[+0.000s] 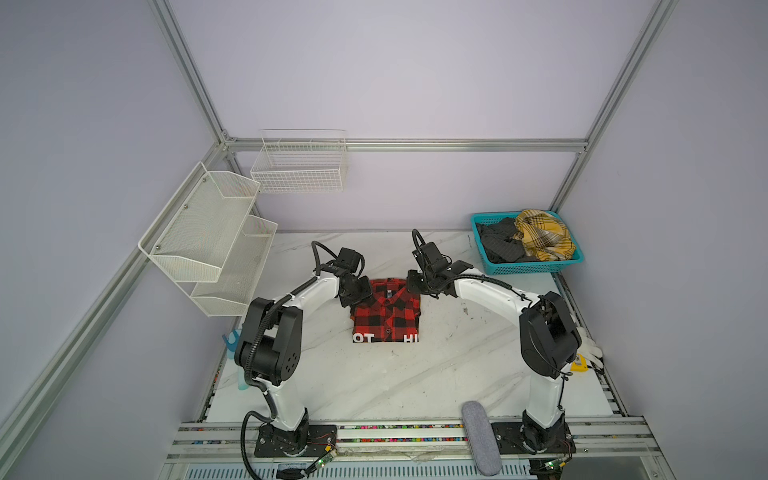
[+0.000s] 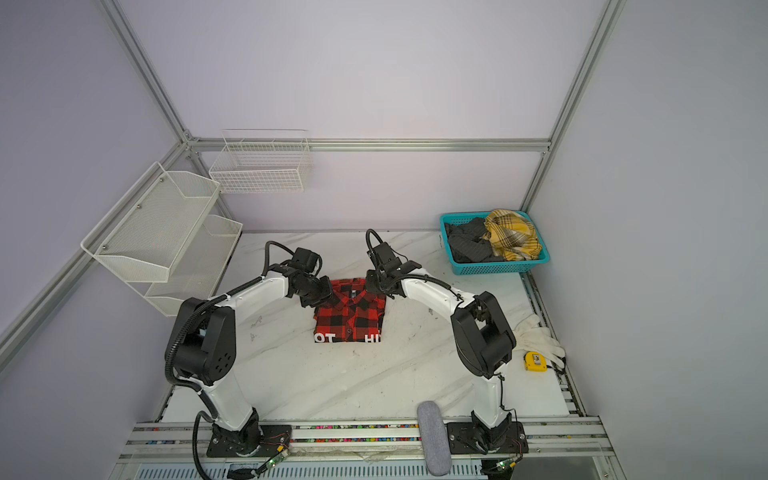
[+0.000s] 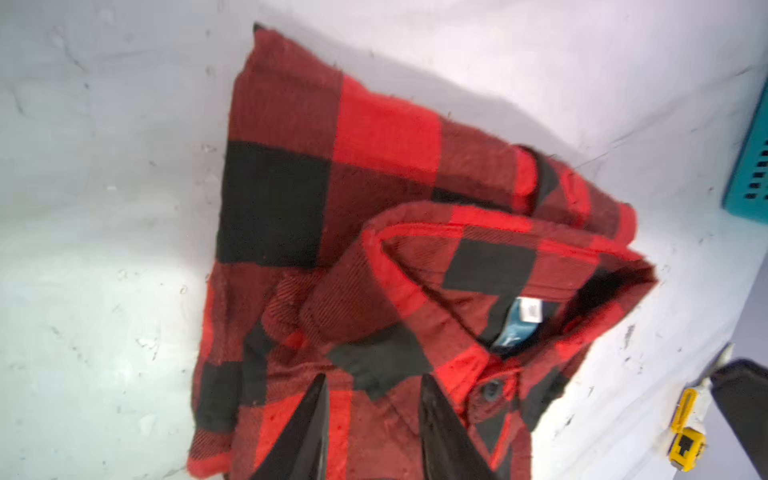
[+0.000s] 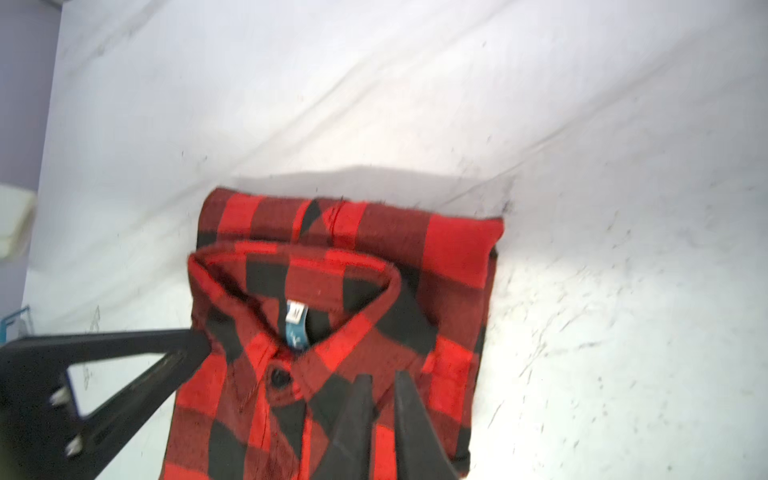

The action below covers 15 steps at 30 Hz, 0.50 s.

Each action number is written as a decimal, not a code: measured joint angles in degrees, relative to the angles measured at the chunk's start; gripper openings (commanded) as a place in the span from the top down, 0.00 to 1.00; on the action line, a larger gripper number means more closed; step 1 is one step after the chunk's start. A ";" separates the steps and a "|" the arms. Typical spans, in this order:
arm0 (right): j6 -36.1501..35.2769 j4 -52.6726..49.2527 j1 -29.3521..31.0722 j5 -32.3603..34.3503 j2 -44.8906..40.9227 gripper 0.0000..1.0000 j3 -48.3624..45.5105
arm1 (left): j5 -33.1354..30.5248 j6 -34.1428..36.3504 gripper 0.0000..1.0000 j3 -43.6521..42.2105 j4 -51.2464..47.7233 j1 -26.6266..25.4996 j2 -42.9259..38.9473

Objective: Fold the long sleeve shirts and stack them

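Beyond the right gripper point(image 4: 382, 376), well apart, stands a teal perforated basket point(image 1: 536, 268) of crumpled cloth. The folded flannel check shirt point(image 1: 386, 311) lies flat under both grippers, collar end beneath them and long axis running toward the arm bases. The left gripper point(image 3: 374, 378) jaws are partly apart. The right jaws stand narrow, and a grip cannot be told.

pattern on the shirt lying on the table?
Red-and-black buffalo check. The shirt shows it best in the right wrist view.

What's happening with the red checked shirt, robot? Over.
Left fingers apart over folded red-and-black checked cloth shirt, collar end. Right fingers nearly together there too, grip unclear. Nothing lying on the shirt.
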 measured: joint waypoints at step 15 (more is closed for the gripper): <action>-2.03 -0.55 -0.33 0.04 13.92 0.87 6.99 | 2.29 1.16 0.74 10.16 0.15 1.75 14.03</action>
